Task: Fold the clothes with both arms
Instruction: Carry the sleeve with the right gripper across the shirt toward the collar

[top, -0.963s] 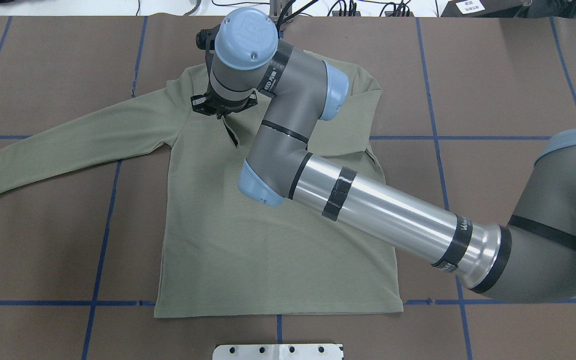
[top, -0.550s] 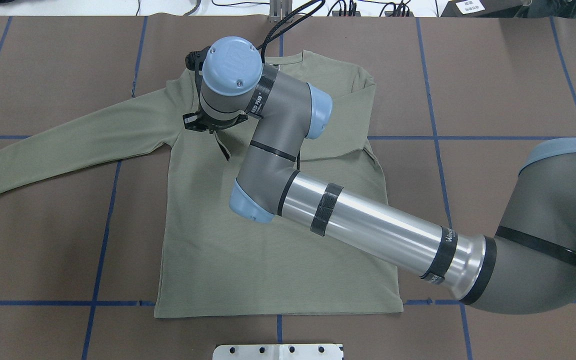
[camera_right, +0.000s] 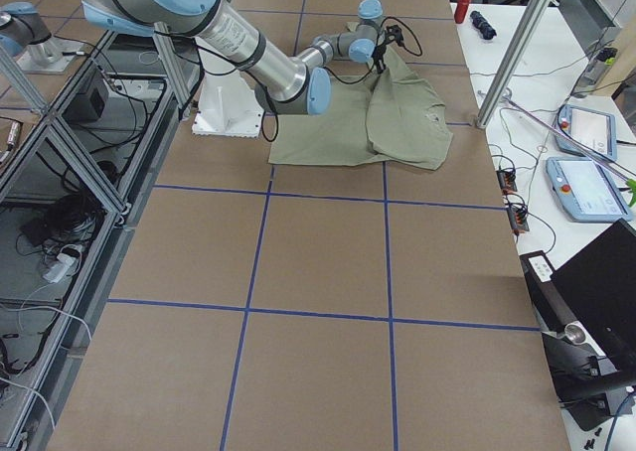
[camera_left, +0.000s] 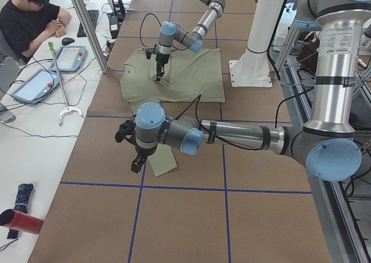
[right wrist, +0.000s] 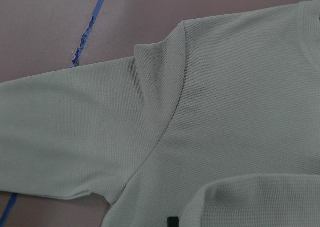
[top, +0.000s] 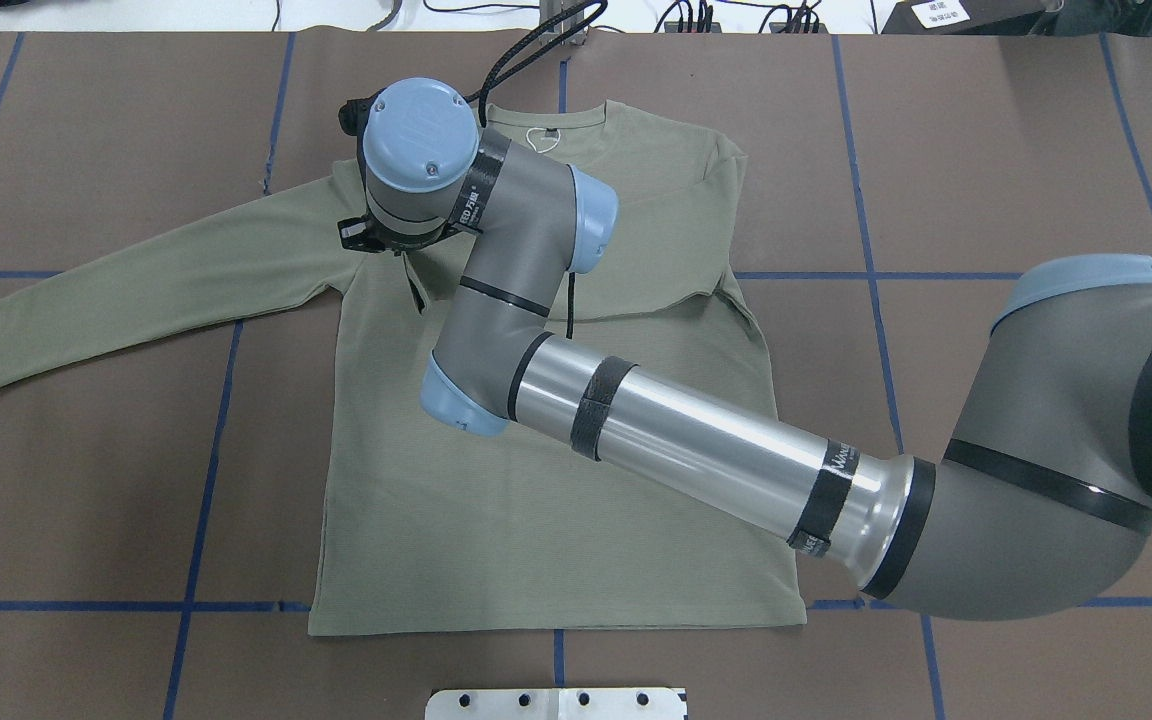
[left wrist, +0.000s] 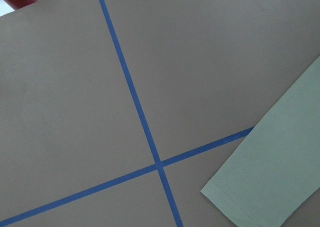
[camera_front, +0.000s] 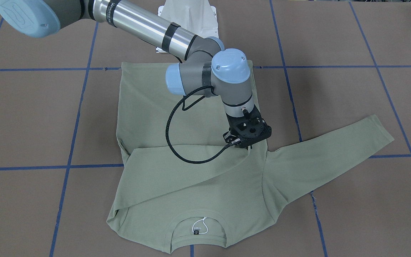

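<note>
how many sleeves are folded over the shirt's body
1. The folded sleeve lies across the shirt, its cuff held by the right gripper; the other sleeve lies stretched out on the table.

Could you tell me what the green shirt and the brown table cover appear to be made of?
The shirt: soft matte knit, judging by its fine ribbed texture and limp folds. The table cover: smooth, matte brown sheet, perhaps paper or fabric; unclear.

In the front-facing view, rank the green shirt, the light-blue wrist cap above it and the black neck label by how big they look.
Largest: shirt.
Then light-blue wrist cap, though it sits nearer the camera.
Smallest: black neck label.
</note>
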Tool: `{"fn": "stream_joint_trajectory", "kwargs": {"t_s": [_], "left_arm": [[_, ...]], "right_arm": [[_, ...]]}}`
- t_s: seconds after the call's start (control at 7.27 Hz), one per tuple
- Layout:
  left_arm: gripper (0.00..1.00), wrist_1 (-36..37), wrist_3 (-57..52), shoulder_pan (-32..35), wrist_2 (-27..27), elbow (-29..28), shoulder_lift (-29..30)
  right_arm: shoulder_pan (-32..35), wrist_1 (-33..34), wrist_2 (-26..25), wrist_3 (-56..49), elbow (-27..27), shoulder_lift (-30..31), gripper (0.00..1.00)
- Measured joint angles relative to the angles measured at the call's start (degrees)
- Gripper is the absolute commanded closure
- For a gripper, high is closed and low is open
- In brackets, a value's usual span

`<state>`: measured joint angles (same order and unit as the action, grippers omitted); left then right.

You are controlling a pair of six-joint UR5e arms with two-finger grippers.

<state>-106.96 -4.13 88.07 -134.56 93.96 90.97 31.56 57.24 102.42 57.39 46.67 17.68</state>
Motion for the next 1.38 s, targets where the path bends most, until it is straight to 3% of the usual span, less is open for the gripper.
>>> {"fn": "stream_joint_trajectory", "kwargs": {"t_s": [0.14,0.28,0.69,1.1,1.24,1.38], "left_arm": [[0.0,0.0,0.0,0.0,-0.3,0.0,0.0],[0.0,0.0,0.0,0.0,-0.4,-0.1,0.0],[0.0,0.0,0.0,0.0,-0.4,0.0,0.0],[0.0,-0.5,3.0,-0.1,-0.3,-0.2,0.1],[0.0,-2.5,8.2,-0.7,0.1,-0.4,0.1],[0.0,-6.0,14.8,-2.7,1.1,-0.6,-0.3]], "right_arm": [[-0.1,-1.3,-0.9,0.0,-1.5,-0.5,0.27],[-0.4,-1.8,-2.3,0.0,-2.1,-0.8,0.01],[-1.6,-2.1,-6.4,0.3,-2.5,-2.2,0.01],[-1.6,-1.6,-6.3,3.2,-1.9,-2.2,0.0],[-1.2,1.6,-4.1,5.2,0.8,-1.1,0.0],[-0.4,9.8,-1.2,6.5,6.9,1.0,0.0]]}}
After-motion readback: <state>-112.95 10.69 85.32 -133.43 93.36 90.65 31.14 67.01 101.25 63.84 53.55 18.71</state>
